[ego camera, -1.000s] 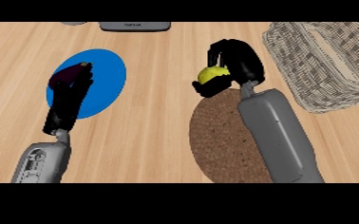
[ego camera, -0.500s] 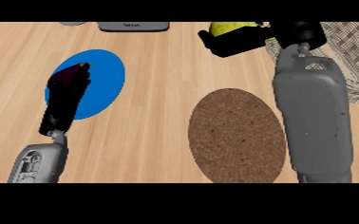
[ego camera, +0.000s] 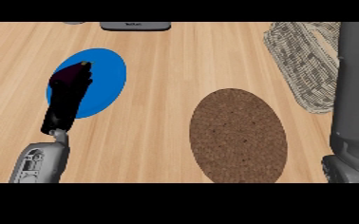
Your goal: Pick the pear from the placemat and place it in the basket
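Observation:
The brown oval placemat (ego camera: 238,135) lies bare on the wooden counter, right of centre. The wicker basket (ego camera: 303,61) stands at the far right. My right forearm (ego camera: 346,104) runs up the right edge and covers part of the basket; its hand and the pear are out of view. My left hand (ego camera: 70,83) rests over the blue plate (ego camera: 105,76) at the left, closed around a dark purple object.
A grey appliance (ego camera: 135,25) sits at the counter's far edge, top centre, with a small grey object (ego camera: 72,23) to its left. Bare wood lies between the plate and the placemat.
My right arm has lifted the pear off the placemat and swung right and away, toward the basket; hand and pear have left the view. The left hand has stayed still.

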`<state>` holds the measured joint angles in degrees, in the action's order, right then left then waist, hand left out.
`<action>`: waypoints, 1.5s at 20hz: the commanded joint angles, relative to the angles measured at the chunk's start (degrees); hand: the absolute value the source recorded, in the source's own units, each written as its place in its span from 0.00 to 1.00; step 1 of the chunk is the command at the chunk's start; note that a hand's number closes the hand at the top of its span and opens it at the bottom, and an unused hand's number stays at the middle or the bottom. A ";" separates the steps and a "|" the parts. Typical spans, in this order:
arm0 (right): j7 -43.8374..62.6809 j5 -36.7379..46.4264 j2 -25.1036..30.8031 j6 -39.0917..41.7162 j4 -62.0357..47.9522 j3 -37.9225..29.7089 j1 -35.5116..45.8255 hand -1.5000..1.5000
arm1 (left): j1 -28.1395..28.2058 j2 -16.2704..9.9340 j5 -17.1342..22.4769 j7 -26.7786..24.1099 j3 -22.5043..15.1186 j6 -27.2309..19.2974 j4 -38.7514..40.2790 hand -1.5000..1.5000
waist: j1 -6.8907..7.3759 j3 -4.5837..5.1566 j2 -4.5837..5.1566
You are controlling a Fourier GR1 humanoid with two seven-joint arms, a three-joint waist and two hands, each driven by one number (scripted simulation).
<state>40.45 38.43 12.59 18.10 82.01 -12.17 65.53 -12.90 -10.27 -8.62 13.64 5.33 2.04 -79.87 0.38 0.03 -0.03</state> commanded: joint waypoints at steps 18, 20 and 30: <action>-23.54 14.42 28.07 -2.19 -37.59 1.48 2.55 1.00 | 0.07 0.99 -0.67 0.31 -0.95 -0.04 -0.30 0.50 | 0.77 -0.03 0.43; -29.99 13.28 30.62 -1.74 -38.18 1.02 -0.06 1.00 | -2.21 0.16 -0.07 0.05 0.18 0.67 2.75 0.50 | 0.19 -0.04 0.47; -42.54 15.16 31.58 -10.02 -54.76 -0.16 -0.63 1.00 | -1.24 0.87 0.08 0.99 -0.63 0.86 -0.54 0.50 | 1.19 -0.07 0.58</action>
<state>2.60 52.62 42.10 9.49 32.40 -12.17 65.26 -14.78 -9.66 -8.70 14.92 5.03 2.54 -79.68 1.47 -0.03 0.56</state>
